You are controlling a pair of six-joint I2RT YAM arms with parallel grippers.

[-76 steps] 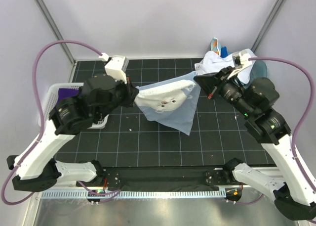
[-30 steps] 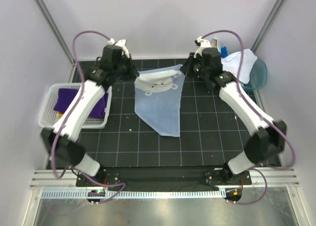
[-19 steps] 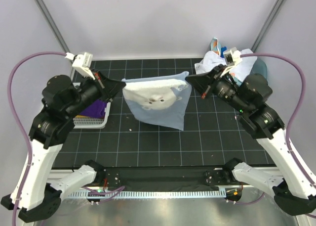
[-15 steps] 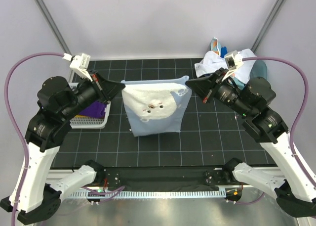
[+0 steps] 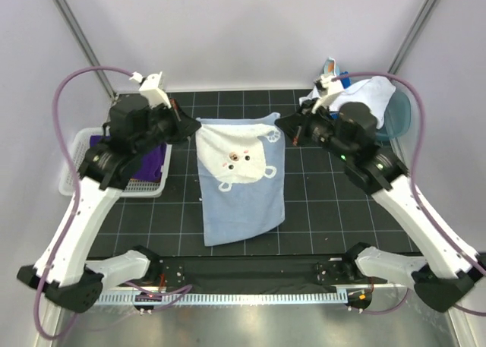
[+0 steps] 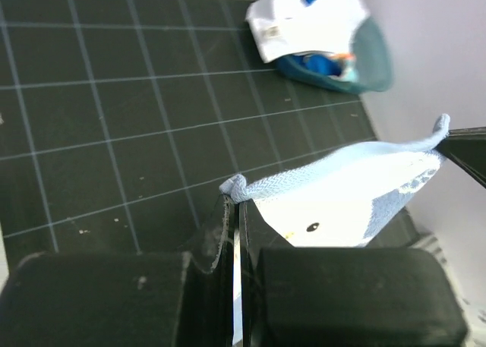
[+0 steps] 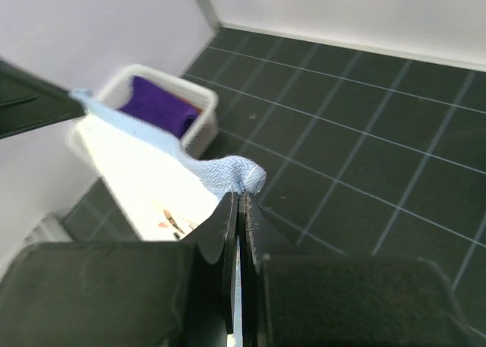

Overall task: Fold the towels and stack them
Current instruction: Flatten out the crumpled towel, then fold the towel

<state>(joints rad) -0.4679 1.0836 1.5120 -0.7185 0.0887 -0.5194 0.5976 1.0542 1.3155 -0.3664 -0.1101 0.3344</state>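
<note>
Over the middle of the mat point(image 5: 326, 210), a pale blue towel point(image 5: 239, 187) with a white bear face on its upper half is held up by its two far corners. The left gripper point(image 5: 194, 127) is clenched on the left corner and the right gripper point(image 5: 279, 124) on the right corner. Both wrist views confirm this: the jaws of each are pressed together, with a small bunched tip of cloth standing just past the fingertips. The far edge is stretched fairly taut between the two grippers and runs left to right. The towel's long axis runs across that edge, from the far side toward the arm bases, with the free short edge pointing at the bases. The bear face is upside down as seen from above, ears toward the free edge. The near edge sits slightly askew, its left corner lower in the top view than its right. Whether the lower part rests on the mat or hangs clear cannot be told. A white basket point(image 5: 76, 161) stands left of the towel, well apart, with a purple towel point(image 5: 156, 161) inside. A teal tub point(image 5: 399, 115) stands at the far right, with a white towel point(image 5: 376, 89) heaped over it.
</note>
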